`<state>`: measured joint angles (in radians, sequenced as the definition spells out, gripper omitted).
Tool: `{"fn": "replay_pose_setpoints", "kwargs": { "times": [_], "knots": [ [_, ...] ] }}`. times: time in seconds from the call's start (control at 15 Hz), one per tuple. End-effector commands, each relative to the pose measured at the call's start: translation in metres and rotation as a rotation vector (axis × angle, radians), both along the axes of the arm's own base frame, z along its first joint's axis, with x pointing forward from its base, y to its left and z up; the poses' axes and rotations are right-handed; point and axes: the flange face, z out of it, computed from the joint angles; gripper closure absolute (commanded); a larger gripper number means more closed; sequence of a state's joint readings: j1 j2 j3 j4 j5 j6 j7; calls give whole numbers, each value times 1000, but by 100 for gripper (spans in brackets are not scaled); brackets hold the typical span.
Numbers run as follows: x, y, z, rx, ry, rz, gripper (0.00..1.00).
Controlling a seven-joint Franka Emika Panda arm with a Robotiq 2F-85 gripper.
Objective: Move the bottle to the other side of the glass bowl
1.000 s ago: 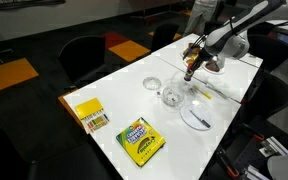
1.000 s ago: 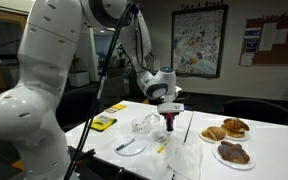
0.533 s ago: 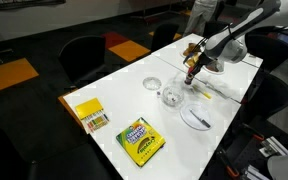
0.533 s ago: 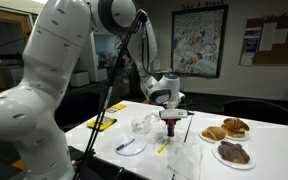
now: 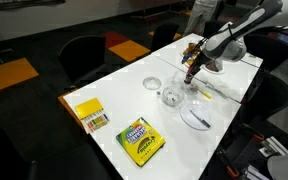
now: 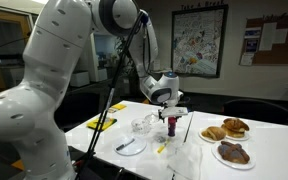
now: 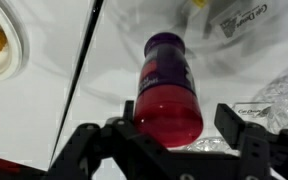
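The bottle (image 7: 169, 85), dark reddish with a red cap, stands upright on the white table between the fingers of my gripper (image 7: 179, 122). The jaws are open: the right finger (image 7: 236, 115) stands clear of the cap, and the left finger (image 7: 119, 128) is close beside it. In both exterior views the gripper (image 5: 190, 68) (image 6: 171, 111) hangs straight over the bottle (image 5: 188, 77) (image 6: 171, 125). The glass bowl (image 5: 172, 96) (image 6: 144, 125) sits on the table just beside the bottle, apart from it.
A white plate with a utensil (image 5: 196, 117) (image 6: 131, 146) lies near the bowl. A small clear dish (image 5: 152, 84), a crayon box (image 5: 141, 140) and a yellow box (image 5: 90, 114) are further along the table. Pastry plates (image 6: 226, 130) (image 6: 233, 152) and a plastic bag (image 6: 184, 158) lie nearby.
The jaws, shut on the bottle a second ago, have opened and let go of it. The arm has moved down a little and set the bottle on the table.
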<state>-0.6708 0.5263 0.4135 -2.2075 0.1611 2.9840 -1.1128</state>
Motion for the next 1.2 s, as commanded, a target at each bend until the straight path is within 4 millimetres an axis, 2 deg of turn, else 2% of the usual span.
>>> {"fn": "replay_pose_setpoints", "kwargs": {
  "times": [0.0,0.2,0.47,0.8,1.13],
  "knots": [
    [6,26,22,19,45,92,0],
    [2,52,44,32,170,87,0],
    [-3,83,94,-121,301,-21,0],
    [-1,152,150,-170,436,63,0],
    [2,192,191,-217,475,136,0]
  ]
}}
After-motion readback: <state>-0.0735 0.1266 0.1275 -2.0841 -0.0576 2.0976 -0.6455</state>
